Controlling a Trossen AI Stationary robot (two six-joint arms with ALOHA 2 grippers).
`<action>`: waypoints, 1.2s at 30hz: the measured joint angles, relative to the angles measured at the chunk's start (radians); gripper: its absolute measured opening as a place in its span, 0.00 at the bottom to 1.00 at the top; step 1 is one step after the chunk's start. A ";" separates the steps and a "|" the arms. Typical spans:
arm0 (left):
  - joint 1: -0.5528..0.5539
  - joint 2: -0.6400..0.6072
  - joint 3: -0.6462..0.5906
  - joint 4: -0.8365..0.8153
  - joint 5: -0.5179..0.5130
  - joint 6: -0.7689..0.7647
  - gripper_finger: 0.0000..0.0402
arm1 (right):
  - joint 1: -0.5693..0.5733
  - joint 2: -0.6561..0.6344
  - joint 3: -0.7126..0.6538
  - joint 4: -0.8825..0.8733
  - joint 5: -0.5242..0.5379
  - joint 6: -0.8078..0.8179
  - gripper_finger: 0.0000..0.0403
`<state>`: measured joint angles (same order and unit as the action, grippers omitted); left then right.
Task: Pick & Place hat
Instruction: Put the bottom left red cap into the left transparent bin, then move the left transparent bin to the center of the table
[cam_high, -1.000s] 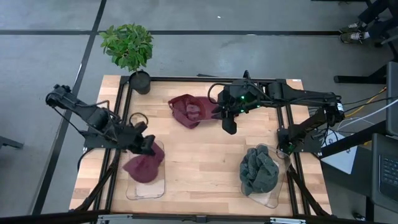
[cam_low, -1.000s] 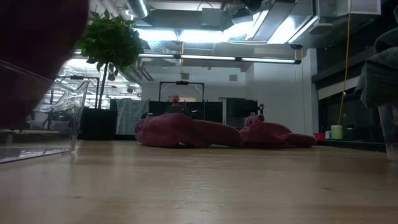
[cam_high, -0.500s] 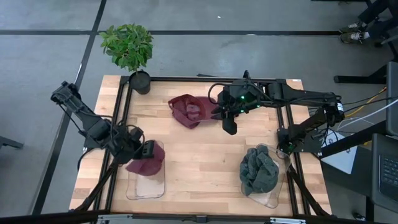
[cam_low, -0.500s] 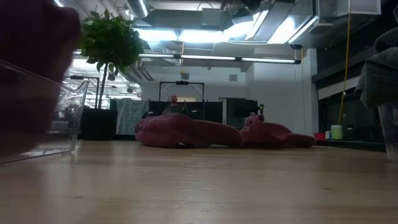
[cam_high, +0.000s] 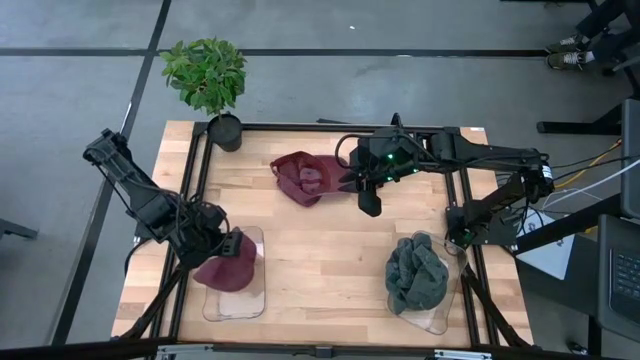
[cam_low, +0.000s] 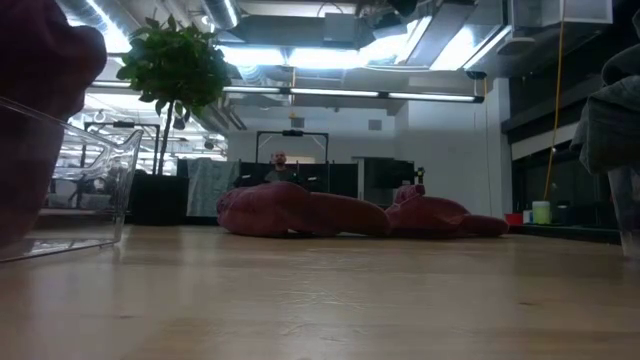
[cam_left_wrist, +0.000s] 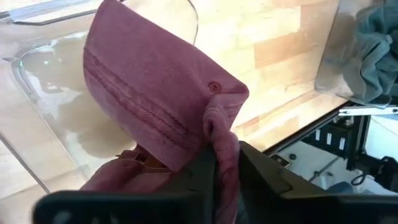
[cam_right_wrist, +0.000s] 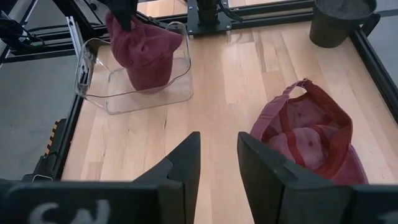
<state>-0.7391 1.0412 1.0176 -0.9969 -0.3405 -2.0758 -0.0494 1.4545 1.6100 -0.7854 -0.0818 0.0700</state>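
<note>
My left gripper (cam_high: 232, 245) is shut on a maroon cap (cam_high: 224, 271) and stands over the clear bin (cam_high: 252, 300) at the table's near left. The cap's lower part is down inside the bin (cam_right_wrist: 93, 87). My right gripper (cam_high: 368, 205) is open and hovers just right of a pile of red caps (cam_high: 308, 178) lying at the table's far middle; it touches nothing. One of these caps (cam_right_wrist: 305, 134) lies with its hollow side up. In the low view the held cap (cam_low: 40, 100) shows at the left. My left gripper pinches a bunched fold of the cap's crown (cam_left_wrist: 217, 134) between its two fingers (cam_left_wrist: 200, 169), close to the top button (cam_left_wrist: 213, 86). It comes from above, slanting down. The cap hangs below the fingers into the bin; whether it rests on the bin's floor I cannot tell.
A second clear bin (cam_high: 440, 318) at the near right holds a grey-green hat (cam_high: 415, 275). A potted plant (cam_high: 207, 75) stands at the far left corner. Black frame rails (cam_high: 190, 190) run along both sides. Bare wood (cam_high: 325, 260) lies between the bins.
My left gripper has shifted a little toward the table's near left edge with the cap, which has moved with it over the bin. My right arm has kept still.
</note>
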 joint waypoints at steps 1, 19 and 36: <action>0.000 -0.004 0.000 0.000 0.000 0.005 0.18 | 0.000 0.000 0.000 0.000 0.000 0.000 0.26; 0.000 -0.095 0.000 -0.003 0.339 0.017 0.47 | 0.000 0.000 0.000 0.022 0.036 -0.056 0.26; -0.002 -0.103 0.000 -0.072 0.670 0.324 0.34 | 0.000 0.000 0.000 0.017 0.038 -0.076 0.26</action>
<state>-0.7410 0.9379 1.0176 -1.0685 0.3293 -1.7517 -0.0490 1.4548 1.6100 -0.7689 -0.0441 -0.0055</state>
